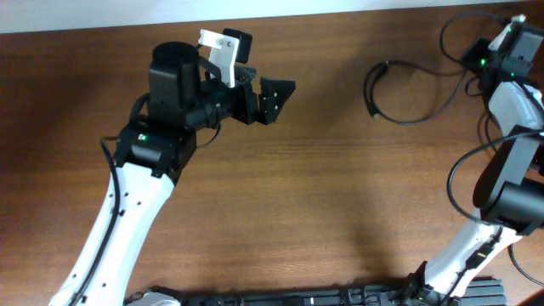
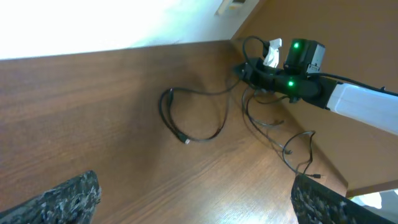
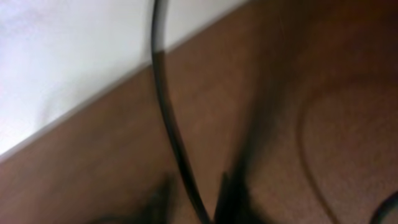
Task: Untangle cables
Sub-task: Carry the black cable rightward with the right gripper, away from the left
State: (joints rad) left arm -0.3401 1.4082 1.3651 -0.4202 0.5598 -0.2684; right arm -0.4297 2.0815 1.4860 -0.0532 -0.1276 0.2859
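Listing first the brown wooden table [image 1: 340,212], we note that it fills all three views and meets a white wall at its far edge.

Left gripper [image 1: 279,93]: raised over the left half of the table and pointing to the right. In its own wrist view the two mottled fingers [image 2: 68,199] stand far apart with nothing between them.

Right gripper [image 2: 249,71]: at the far right corner of the table, green lights showing on the arm behind it. Its jaws are slightly parted.

Cables [image 2: 165,111]: thin black cords on the right half of the table, well apart from the left gripper. One lies in an open loop with a small plug [image 2: 186,141] at its near end and runs toward the right gripper. More cords [image 2: 292,149] lie loose just below that gripper, near the table's right edge.

Right wrist view: blurred. One cable [image 3: 163,93] crosses it from top to bottom, very close to the lens.
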